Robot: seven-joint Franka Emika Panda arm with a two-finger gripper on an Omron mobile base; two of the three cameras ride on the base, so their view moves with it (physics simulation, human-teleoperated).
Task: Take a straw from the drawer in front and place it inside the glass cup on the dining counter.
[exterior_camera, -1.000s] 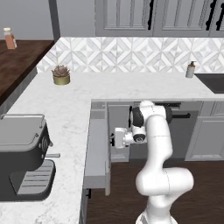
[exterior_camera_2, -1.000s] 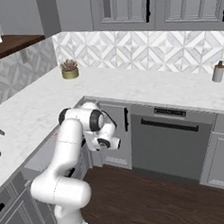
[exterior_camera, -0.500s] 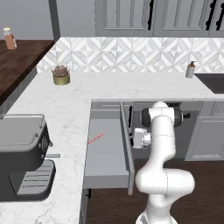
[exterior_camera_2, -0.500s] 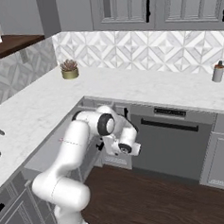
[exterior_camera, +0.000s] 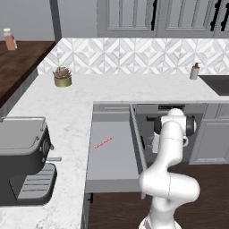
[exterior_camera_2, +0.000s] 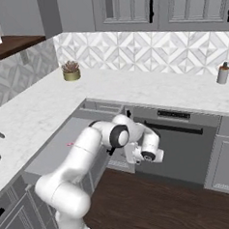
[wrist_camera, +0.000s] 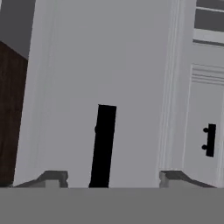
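The drawer (exterior_camera: 112,167) stands pulled far out of the white marble corner counter, its flat grey inside bare around the straw. The straw (exterior_camera: 103,142), a thin red-pink stick, lies in the drawer's far half, also seen as the straw (exterior_camera_2: 70,144) from the right. My gripper (exterior_camera: 150,144) sits just outside the drawer's front panel (wrist_camera: 87,65), low beside the arm. In the hand view the gripper (wrist_camera: 113,178) is open, its fingertips (wrist_camera: 54,177) wide apart on either side of the black handle (wrist_camera: 103,146) without touching it. The glass cup is out of view.
A dark coffee machine (exterior_camera: 22,156) stands on the counter left of the drawer. A potted plant (exterior_camera: 62,77) and a soap bottle (exterior_camera: 194,71) sit by the backsplash. A dishwasher front (exterior_camera_2: 181,141) is right of the arm, above dark wood floor (exterior_camera_2: 156,200).
The drawer has slid from slightly open to far out, uncovering the straw. The gripper, shut on the handle before, has opened and let it go.
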